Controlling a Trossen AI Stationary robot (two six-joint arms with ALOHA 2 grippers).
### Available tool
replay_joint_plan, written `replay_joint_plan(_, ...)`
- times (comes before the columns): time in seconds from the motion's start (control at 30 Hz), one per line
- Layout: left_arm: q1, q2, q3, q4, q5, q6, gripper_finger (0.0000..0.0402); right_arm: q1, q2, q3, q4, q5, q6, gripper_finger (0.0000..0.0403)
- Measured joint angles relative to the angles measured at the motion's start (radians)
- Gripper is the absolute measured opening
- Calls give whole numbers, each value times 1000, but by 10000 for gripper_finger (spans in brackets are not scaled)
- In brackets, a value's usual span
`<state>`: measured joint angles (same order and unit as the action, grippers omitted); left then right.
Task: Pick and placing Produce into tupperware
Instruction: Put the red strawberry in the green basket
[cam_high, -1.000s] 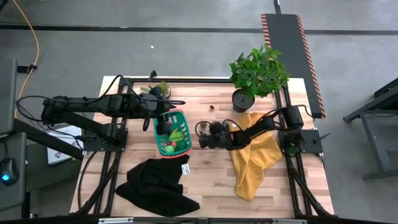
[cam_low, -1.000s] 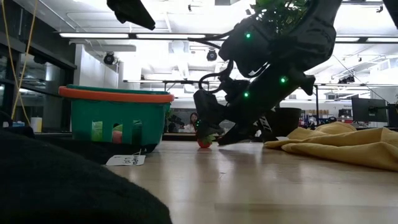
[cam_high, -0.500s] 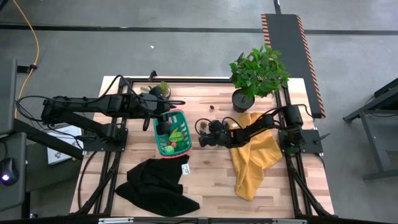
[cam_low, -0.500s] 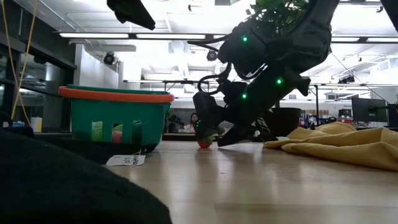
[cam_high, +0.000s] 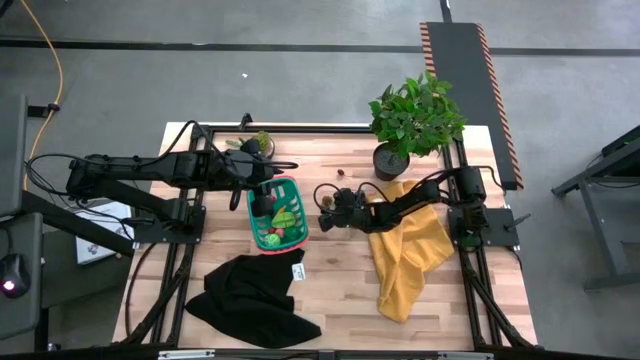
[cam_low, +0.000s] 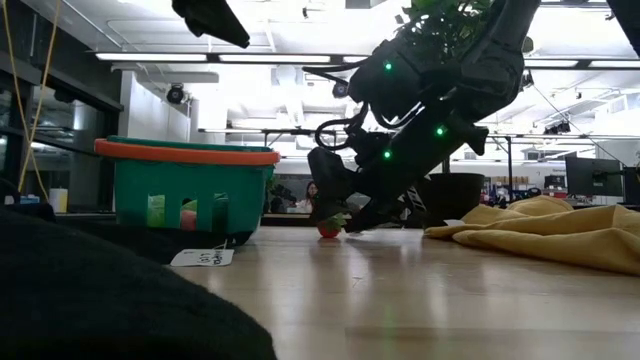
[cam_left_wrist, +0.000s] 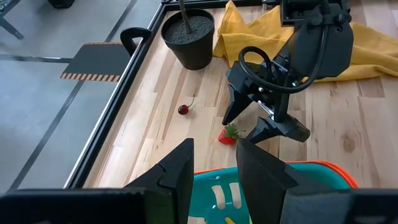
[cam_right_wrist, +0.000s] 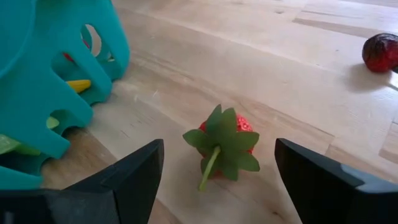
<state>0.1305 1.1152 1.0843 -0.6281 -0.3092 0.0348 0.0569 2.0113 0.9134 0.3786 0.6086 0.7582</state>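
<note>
A tiny red strawberry with a green leafy cap (cam_right_wrist: 222, 146) lies on the bare wood just right of the teal-green basket with the red-pink rim (cam_high: 289, 184). My right gripper (cam_right_wrist: 217, 180) is open and low at the table, one finger on each side of the strawberry (cam_left_wrist: 229, 134) without touching it. In the low view the strawberry (cam_low: 329, 229) sits on the table under that gripper (cam_low: 335, 215). A dark red cherry (cam_left_wrist: 183, 109) rests on the wood farther off. My left gripper (cam_left_wrist: 214, 174) hangs open above the basket (cam_left_wrist: 311, 171), which holds several green, yellow and red pieces (cam_high: 280, 225).
A big potted plant (cam_high: 410, 120) stands at the far right, and a small one (cam_high: 262, 143) behind the basket. A yellow cloth (cam_high: 410, 250) lies under the right arm. A black cloth (cam_high: 250, 295) with a white tag (cam_high: 297, 272) covers the near left.
My right gripper has moved a little toward the table's far edge and closer to the strawberry, staying low and open. The strawberry and the basket have stayed where they were.
</note>
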Motion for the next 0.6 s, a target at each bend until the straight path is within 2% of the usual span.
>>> replay_joint_plan(0.37,0,0,0,0,-23,14,111,-25,0,0,11,-13,-9,299)
replay_joint_plan(0.6,0,0,0,0,-23,14,111,-51,7,0,12,-82,-46,299)
